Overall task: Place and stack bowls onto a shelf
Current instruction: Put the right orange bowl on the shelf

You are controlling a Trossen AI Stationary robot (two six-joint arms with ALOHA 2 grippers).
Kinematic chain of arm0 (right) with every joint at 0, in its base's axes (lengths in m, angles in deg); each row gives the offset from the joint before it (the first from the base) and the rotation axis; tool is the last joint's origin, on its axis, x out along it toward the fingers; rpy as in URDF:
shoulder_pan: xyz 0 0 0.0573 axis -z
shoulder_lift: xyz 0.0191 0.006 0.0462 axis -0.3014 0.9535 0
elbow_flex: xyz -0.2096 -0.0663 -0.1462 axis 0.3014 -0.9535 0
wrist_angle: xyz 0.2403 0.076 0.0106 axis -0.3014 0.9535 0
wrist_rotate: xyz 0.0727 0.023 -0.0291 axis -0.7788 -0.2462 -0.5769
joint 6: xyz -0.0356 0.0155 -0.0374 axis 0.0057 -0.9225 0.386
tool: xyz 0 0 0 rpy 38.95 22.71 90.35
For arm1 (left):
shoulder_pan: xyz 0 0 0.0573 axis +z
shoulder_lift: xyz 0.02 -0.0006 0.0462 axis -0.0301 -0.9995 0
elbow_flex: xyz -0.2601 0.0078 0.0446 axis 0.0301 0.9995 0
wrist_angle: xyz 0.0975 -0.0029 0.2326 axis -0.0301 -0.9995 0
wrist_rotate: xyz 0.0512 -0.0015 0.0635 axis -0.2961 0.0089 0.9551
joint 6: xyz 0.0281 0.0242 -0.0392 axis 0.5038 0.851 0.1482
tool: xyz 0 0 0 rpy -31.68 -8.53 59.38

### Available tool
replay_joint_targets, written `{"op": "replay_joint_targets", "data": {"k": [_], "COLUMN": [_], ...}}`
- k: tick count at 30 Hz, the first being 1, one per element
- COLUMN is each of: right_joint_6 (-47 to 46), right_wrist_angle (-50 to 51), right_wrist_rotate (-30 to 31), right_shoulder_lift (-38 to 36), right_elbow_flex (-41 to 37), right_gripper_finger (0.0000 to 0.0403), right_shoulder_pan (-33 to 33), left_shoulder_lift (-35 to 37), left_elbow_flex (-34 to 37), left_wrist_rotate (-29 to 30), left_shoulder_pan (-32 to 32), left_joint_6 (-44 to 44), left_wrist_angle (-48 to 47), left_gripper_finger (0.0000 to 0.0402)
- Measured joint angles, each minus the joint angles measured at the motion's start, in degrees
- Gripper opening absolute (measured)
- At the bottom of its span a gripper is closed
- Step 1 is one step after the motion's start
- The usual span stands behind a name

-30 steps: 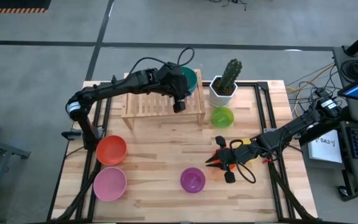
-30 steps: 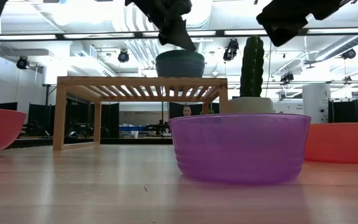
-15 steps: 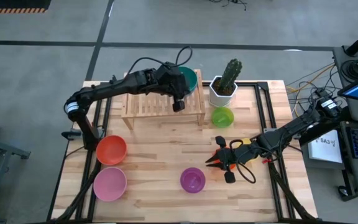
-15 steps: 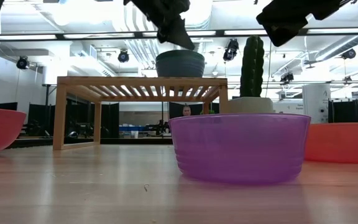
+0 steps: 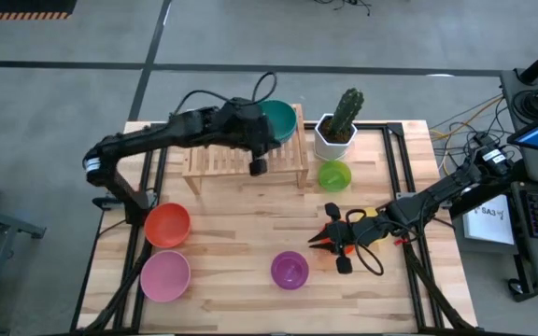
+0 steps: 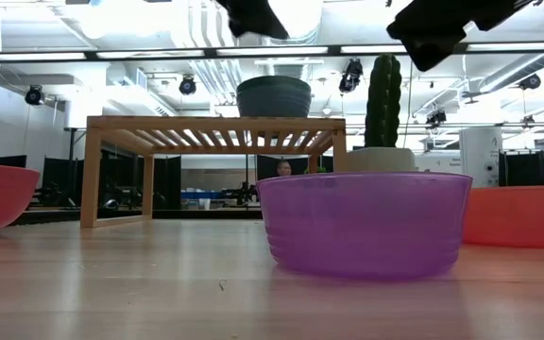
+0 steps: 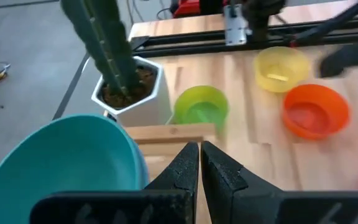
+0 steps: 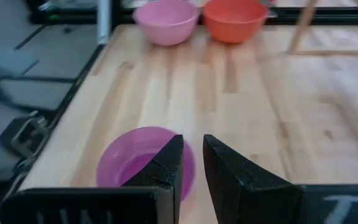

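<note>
The teal bowl (image 5: pixel 280 119) (image 7: pixel 67 162) (image 6: pixel 274 96) sits upright on the right far end of the shelf (image 5: pixel 222 157) (image 6: pixel 206 123); a blue edge shows under it in the left wrist view. My left gripper (image 5: pixel 257 167) (image 7: pixel 199 154) hangs shut above the shelf's near edge, just left of that bowl and clear of it. My right gripper (image 5: pixel 314 245) (image 8: pixel 192 155) waits slightly open above the table right of the purple bowl (image 5: pixel 289 270) (image 8: pixel 138 163). Lime green bowl (image 5: pixel 334 175) (image 7: pixel 201 106), yellow bowl (image 7: pixel 281 67) and orange bowl (image 7: pixel 316 111) (image 6: pixel 518 215) rest on the tabletop.
The white cactus pot (image 5: pixel 334 137) (image 7: pixel 129 87) stands right beside the shelf's right end. Red-orange bowl (image 5: pixel 167 225) (image 8: pixel 235 18) and pink bowl (image 5: pixel 164 276) (image 8: pixel 166 20) sit near the table's left near corner. Bare wood lies between the shelf and the purple bowl.
My left gripper has drawn back from the teal bowl toward the table's left and near side and has risen; in the low view it now shows only at the top edge. The teal bowl, uncovered from above, has stayed on the shelf. The right arm kept still.
</note>
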Motion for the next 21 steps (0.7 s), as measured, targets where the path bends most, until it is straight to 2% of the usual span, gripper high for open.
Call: {"op": "replay_joint_targets", "data": {"k": [5,15,18,21], "right_joint_6": [-4.83,-25.6,-33.26,-41.27], "right_wrist_angle": [0.06,1.16,6.9,17.57], "right_wrist_rotate": [6.11,11.53,11.4,10.75], "right_shoulder_lift": [0.0,0.0,0.0,0.27], "right_elbow_flex": [0.0,0.01,1.07,4.49], "right_gripper_finger": [0.0052,0.0052,0.0052,0.0052], "right_shoulder_pan": [0.03,0.27,1.36,2.34], "left_shoulder_lift": [9.29,30.48,34.58,37.45], "left_elbow_flex": [10.22,39.81,46.26,51.04], "left_wrist_rotate": [-0.01,1.1,1.09,1.1], "left_shoulder_pan": [-4.7,-17.09,-19.78,-21.44], "left_joint_6": [-2.76,-12.68,-14.03,-14.42], "left_wrist_angle": [2.54,22.69,29.12,34.36], "left_gripper_finger": [0.0001,0.0001,0.0001,0.0001]}}
